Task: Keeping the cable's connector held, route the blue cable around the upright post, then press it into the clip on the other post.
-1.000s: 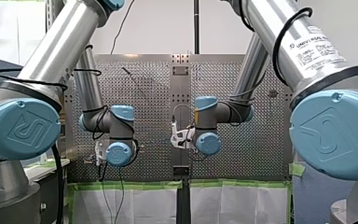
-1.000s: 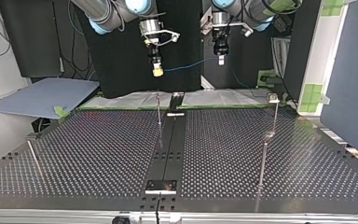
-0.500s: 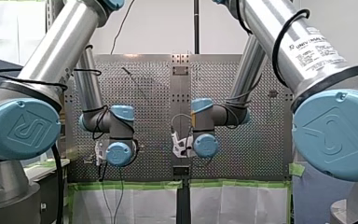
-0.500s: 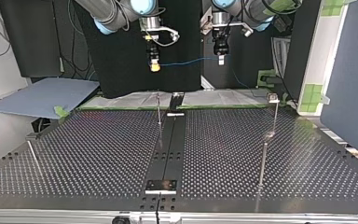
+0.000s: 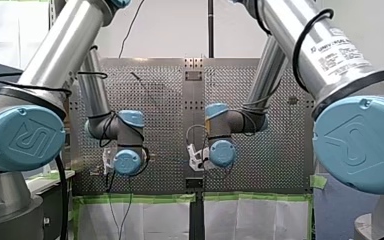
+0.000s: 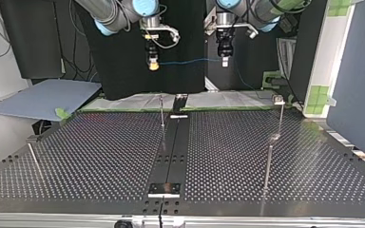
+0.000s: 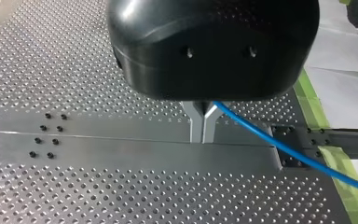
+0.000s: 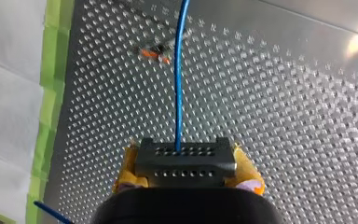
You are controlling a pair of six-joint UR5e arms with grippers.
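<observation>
Both end effectors clamp the blue cable.

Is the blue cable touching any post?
No, the blue cable spans my left gripper and my right gripper, clear of the posts.

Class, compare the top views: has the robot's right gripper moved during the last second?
Yes. In the top view my right gripper has risen and shifted toward the view's left, away from the thin upright post it hung above.

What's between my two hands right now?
Only the blue cable, running through the air from my right hand to my left hand; the top view shows it.
</observation>
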